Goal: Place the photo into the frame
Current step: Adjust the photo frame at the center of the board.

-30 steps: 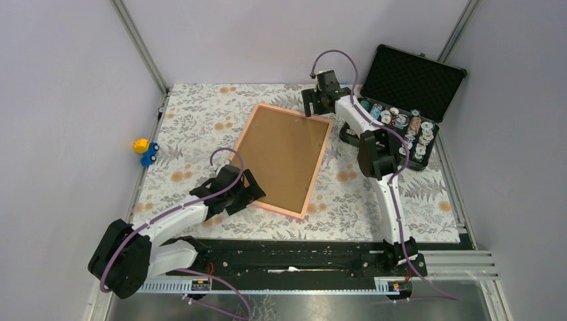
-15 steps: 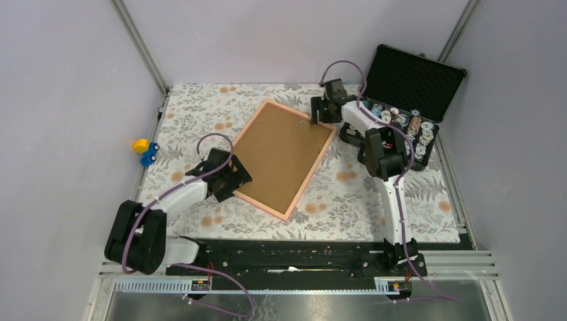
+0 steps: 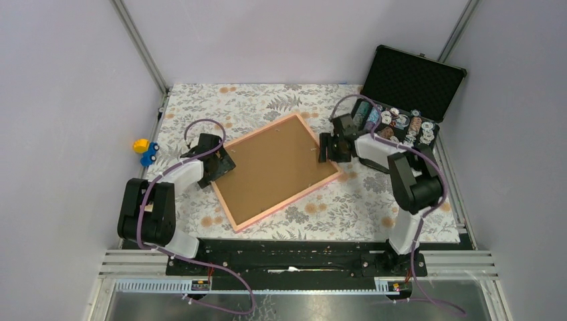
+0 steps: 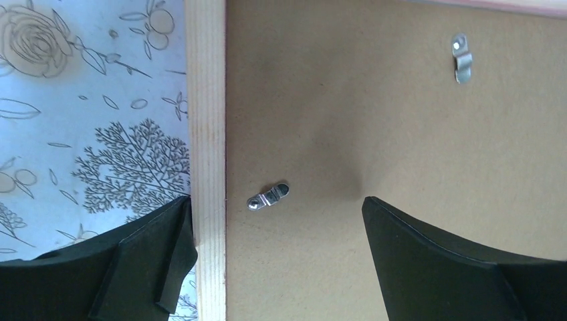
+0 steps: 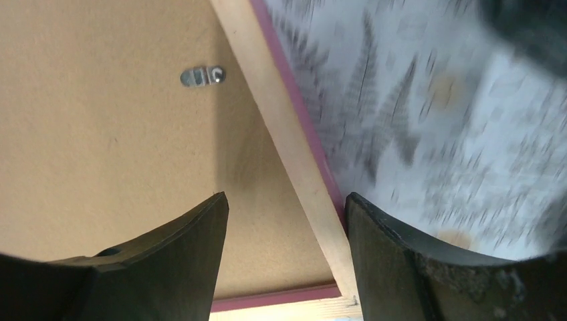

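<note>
- Your frame (image 3: 287, 202) lies face down on the surface (image 3: 200, 107), with a brown board (image 3: 274, 170) filling it.
- Your open black case (image 3: 411, 83), far right, holds small round pieces (image 3: 401, 124).
- Both hands are released: left hand (image 3: 222, 164) and right hand (image 3: 326, 148) each straddle a frame edge.

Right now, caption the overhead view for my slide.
Left gripper and right gripper at opposite edges of the pink frame, back up on floral cloth.

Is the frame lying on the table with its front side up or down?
Front side down. The frame shows its brown board with metal clips facing up, in the overhead view and in both wrist views.
</note>
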Controlling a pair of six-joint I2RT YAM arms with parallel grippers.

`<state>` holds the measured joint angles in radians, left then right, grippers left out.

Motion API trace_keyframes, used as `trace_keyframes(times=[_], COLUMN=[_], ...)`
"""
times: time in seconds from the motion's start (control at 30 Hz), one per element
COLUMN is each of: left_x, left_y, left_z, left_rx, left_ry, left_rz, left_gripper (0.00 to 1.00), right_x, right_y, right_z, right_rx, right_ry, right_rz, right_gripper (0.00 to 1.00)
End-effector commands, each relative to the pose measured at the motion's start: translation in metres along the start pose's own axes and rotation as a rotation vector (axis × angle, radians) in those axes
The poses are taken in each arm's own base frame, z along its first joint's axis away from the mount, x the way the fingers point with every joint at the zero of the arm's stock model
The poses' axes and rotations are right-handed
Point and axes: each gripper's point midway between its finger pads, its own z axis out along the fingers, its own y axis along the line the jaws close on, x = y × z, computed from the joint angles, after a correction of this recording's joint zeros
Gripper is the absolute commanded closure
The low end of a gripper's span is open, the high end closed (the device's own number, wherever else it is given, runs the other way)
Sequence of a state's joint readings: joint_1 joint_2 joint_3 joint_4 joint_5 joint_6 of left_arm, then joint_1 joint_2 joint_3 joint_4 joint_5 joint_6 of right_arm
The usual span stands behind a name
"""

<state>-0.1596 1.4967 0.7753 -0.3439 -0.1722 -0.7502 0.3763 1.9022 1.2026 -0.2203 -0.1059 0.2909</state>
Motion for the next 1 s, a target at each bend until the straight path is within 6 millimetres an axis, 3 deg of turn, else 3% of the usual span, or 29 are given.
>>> trace_keyframes(times=[0.0,0.1,0.2,0.3,0.4,0.53,0.73,0.8,0.87,0.93,0.97], left_x=[-0.003,0.011,0.024,0.028,0.025,0.025,0.024,0.024,0.024,0.021,0.019], left_y=[-0.059,-0.068,-0.071,-0.073,-0.07,-0.067,-0.066,-0.065,-0.066,-0.072,-0.076], left_z=[-0.008,-0.007,-0.003,-0.002,0.0,0.002,-0.002,-0.002,-0.003,-0.009,-0.014], left_rx=[0.261,0.342,0.399,0.431,0.423,0.412,0.431,0.429,0.436,0.472,0.493], left_ry=[0.011,0.055,0.083,0.079,0.057,0.046,0.027,0.027,0.027,0.019,0.007], left_rz=[-0.025,-0.005,0.003,0.005,0.006,-0.006,-0.015,-0.018,-0.012,0.015,0.034], left_gripper=[0.02,0.02,0.01,0.01,0.02,0.01,0.02,0.02,0.01,0.01,0.01], right_x=[0.085,0.114,0.124,0.106,0.081,0.052,0.045,0.048,0.056,0.071,0.079], right_y=[0.064,0.06,0.053,0.036,0.034,0.025,0.018,0.026,0.049,0.066,0.066], right_z=[-0.033,-0.052,-0.067,-0.074,-0.078,-0.071,-0.055,-0.053,-0.051,-0.05,-0.05], right_rx=[-0.191,-0.173,-0.155,-0.048,-0.01,0.09,0.143,0.095,-0.027,-0.131,-0.145], right_ry=[0.154,0.152,0.126,0.03,-0.022,-0.06,-0.055,-0.033,0.009,0.045,0.053], right_rz=[0.036,0.052,0.095,0.105,0.028,-0.065,-0.116,-0.092,-0.044,0.036,0.057], right_gripper=[0.3,0.28,0.22,0.11,0.03,0.05,0.14,0.13,0.14,0.15,0.14])
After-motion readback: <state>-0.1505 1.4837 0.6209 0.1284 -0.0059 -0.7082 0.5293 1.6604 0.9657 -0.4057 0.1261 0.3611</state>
